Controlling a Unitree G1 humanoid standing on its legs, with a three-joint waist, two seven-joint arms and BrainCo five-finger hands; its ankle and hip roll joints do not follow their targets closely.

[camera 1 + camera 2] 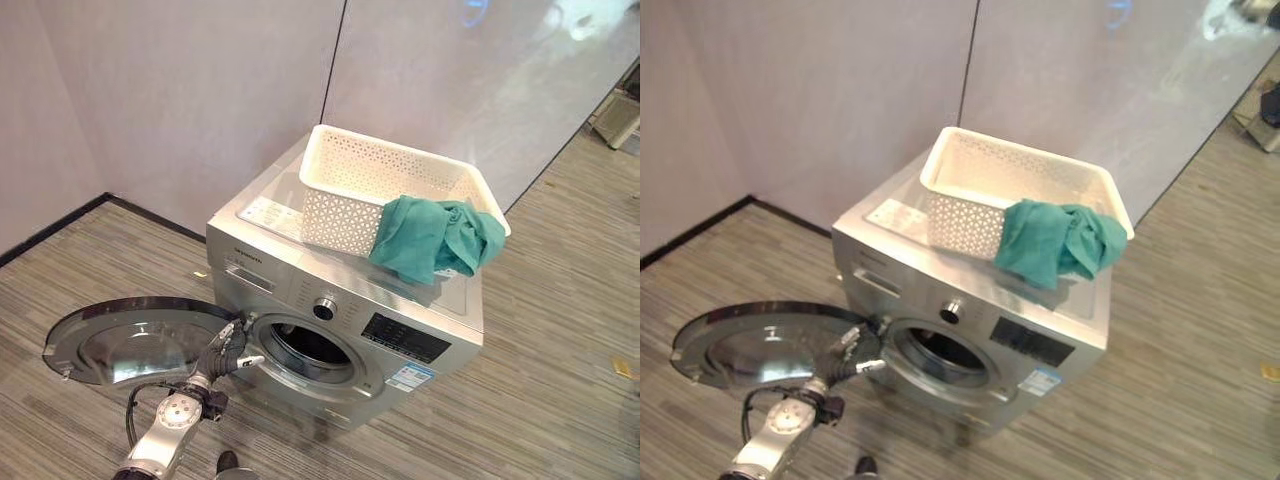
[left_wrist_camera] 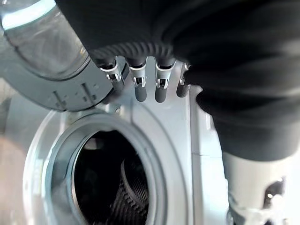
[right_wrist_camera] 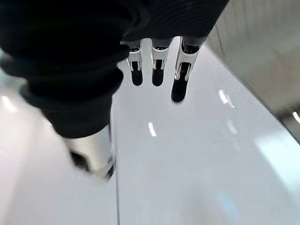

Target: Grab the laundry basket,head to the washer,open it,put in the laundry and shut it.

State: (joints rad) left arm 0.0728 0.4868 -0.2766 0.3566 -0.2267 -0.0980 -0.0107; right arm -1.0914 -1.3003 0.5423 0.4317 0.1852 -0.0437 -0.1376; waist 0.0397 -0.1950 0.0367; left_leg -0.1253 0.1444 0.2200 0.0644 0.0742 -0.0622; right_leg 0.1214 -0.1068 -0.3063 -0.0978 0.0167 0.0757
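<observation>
Pale grey wall panels [image 1: 180, 90] close off the back of the room, smooth and slightly glossy, with a thin dark seam [image 1: 334, 60] running down where two of them meet. A blurred bluish light reflection [image 1: 474, 12] shows high on the right-hand panel. Along the foot of the left wall runs a black skirting strip [image 1: 60, 225]. The floor [image 1: 560, 330] is laid in striped grey-brown wood-look planks. In the far right corner sits a pale boxy object [image 1: 620, 118], too blurred to identify
</observation>
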